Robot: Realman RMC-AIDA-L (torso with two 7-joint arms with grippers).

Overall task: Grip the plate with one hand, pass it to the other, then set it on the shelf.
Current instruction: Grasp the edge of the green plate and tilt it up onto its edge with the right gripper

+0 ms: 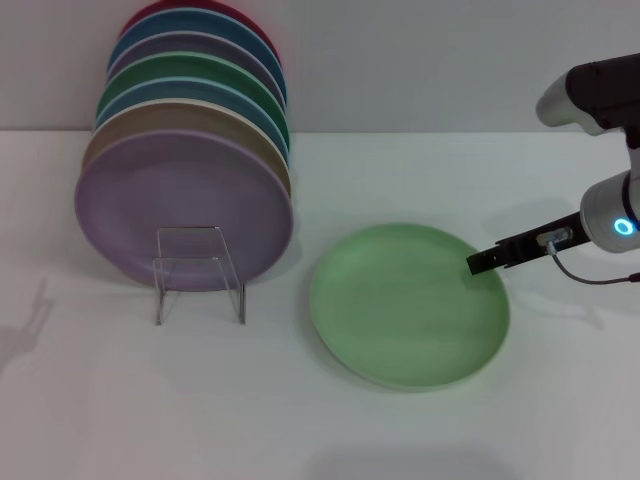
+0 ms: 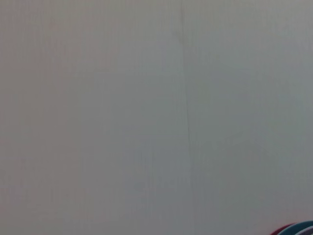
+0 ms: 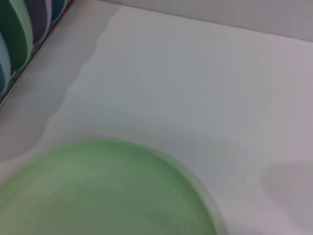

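The plate [image 1: 408,305] was a light mint green, plain and matte. The stacked plates [image 1: 190,150] ran dull purple at the front, then tan, blue, dark green, greyish purple, blue and red (no pattern on any). The shelf [image 1: 198,272] was silver, the table [image 1: 120,400] white. The right gripper [image 1: 480,263] was black, its wrist ring glowing blue.

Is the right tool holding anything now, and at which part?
Cannot be told: the right tool is at the right rim of the round mint-green plate, which lies flat.

text: none readable | labels: none | numbers: none
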